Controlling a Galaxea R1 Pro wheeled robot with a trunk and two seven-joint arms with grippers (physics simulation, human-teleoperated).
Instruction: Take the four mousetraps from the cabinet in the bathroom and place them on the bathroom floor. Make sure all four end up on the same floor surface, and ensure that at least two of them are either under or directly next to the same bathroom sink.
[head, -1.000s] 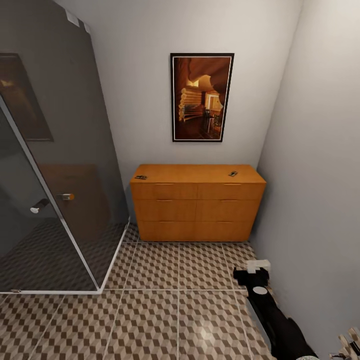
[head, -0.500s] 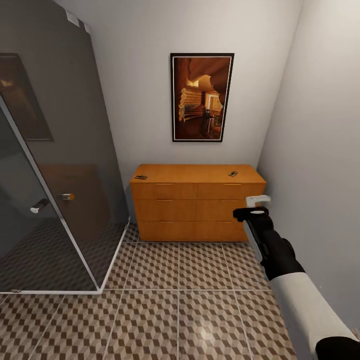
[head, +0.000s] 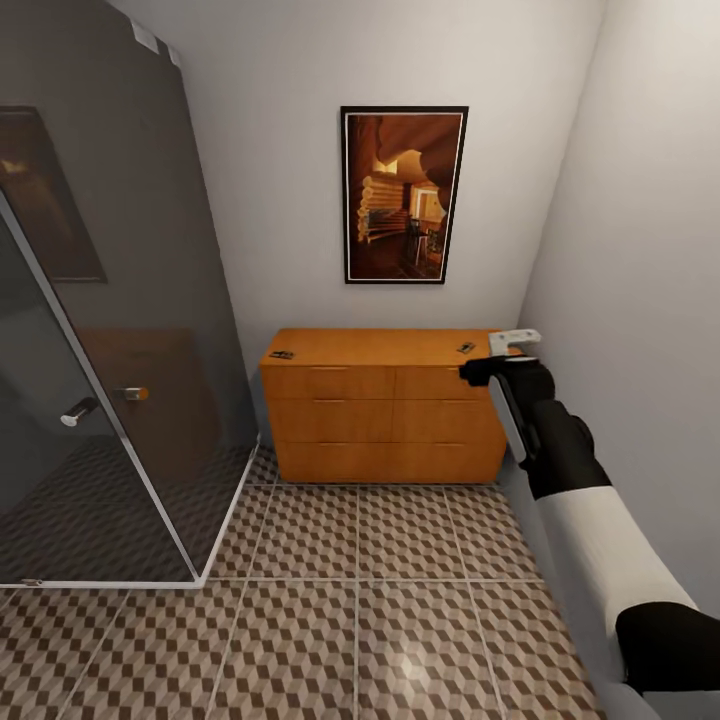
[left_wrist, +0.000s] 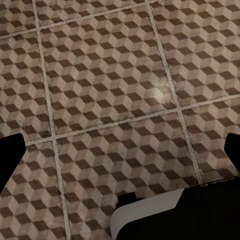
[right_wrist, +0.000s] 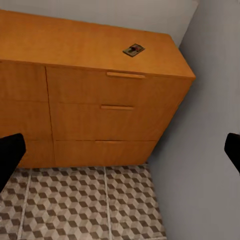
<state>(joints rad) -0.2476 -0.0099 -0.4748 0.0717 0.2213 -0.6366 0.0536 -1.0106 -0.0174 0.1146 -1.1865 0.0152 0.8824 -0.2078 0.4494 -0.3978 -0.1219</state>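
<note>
Mousetraps lay on the flat top of the cabinet (head: 395, 405): one small dark mousetrap (head: 281, 355) near its left front corner and another mousetrap (head: 466, 347) near its right end, well apart from each other. In the right wrist view that trap (right_wrist: 133, 49) showed as a tiny brown board with dark wire and a reddish spot. The cabinet was orange-brown, its drawer fronts shut, backed against the wall in the corner. The right gripper (head: 512, 350) hung raised still well away from the right-hand trap, holding nothing; its fingertips sat wide apart at the edges of the wrist view. The left gripper's fingers (left_wrist: 10, 155) were likewise spread, empty, over the bathroom floor (head: 350, 600). A glass shower enclosure (head: 110, 330) stood left of the cabinet, and a framed picture (head: 404, 195) hung above it.
</note>
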